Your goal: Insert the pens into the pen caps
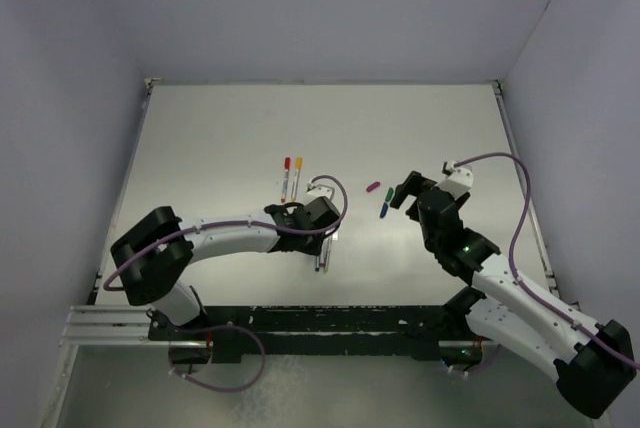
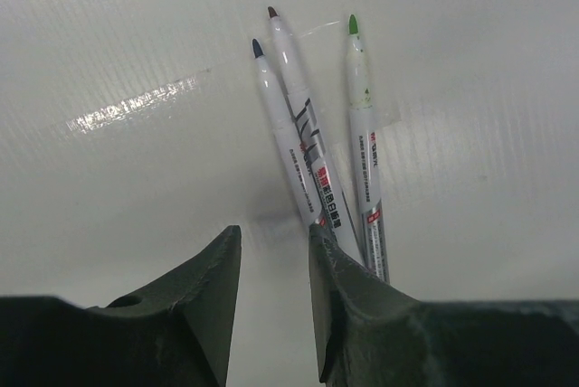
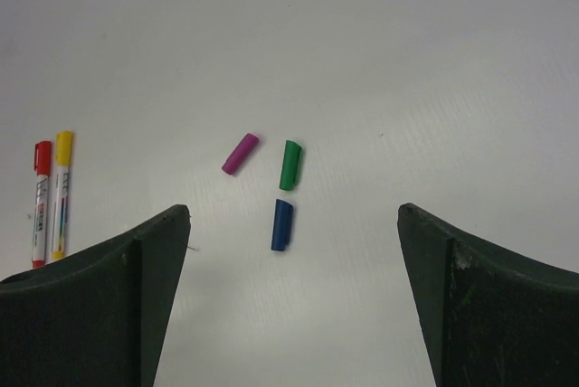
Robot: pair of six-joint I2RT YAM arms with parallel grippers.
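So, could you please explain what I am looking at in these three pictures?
The left arm and right arm are robot arms bolted at the table's near edge. One picture looks down from above; the other two come from wrist cameras, so the dark wedges are each gripper's own fingers. On the table lie a red-capped pen, a yellow-capped pen, three uncapped pens beside the left gripper, and a loose purple cap, green cap and blue cap ahead of the right gripper. The left gripper is part open and the right one open, both holding nothing.

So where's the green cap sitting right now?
In the top view the green cap lies on the table, right of centre, with the magenta cap just left of it and the blue cap below it.
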